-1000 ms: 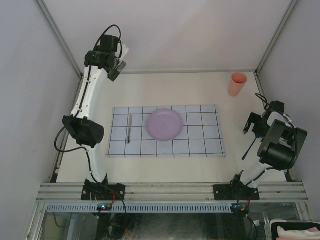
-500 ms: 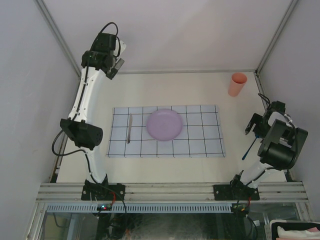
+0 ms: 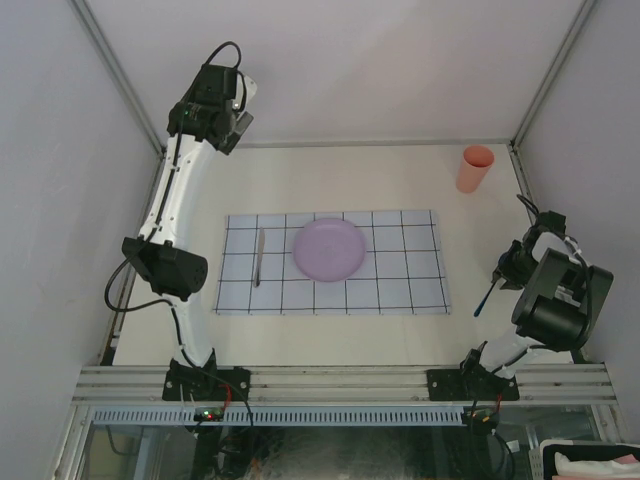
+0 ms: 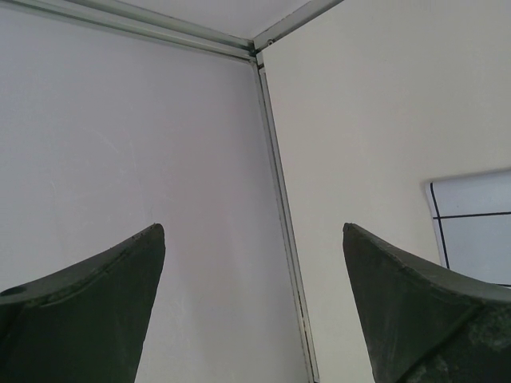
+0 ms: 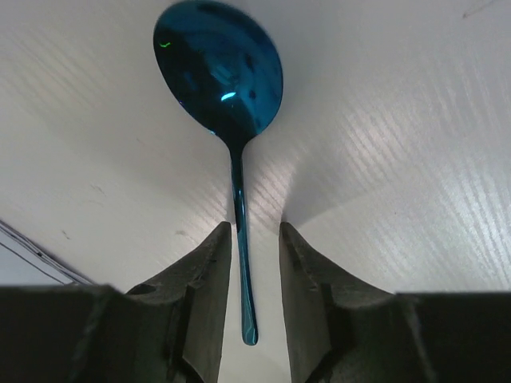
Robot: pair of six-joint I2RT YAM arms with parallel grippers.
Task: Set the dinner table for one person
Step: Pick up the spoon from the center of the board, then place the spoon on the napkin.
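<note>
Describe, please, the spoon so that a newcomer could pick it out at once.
On the off-white dinner table, look right of the grid-patterned cloth. The spoon lies there, its handle between the fingers of the right gripper. It is glossy blue, unlike the silver utensil on the cloth.

the left gripper (image 4: 251, 231) stands wide apart, its dark fingers (image 4: 96, 319) at the bottom corners with nothing between them. an aluminium rail (image 4: 281, 215) runs between a pale wall (image 4: 120, 136) and the dinner table (image 4: 359, 144). a corner of gridded cloth (image 4: 475, 223) lies at the right edge.
</note>
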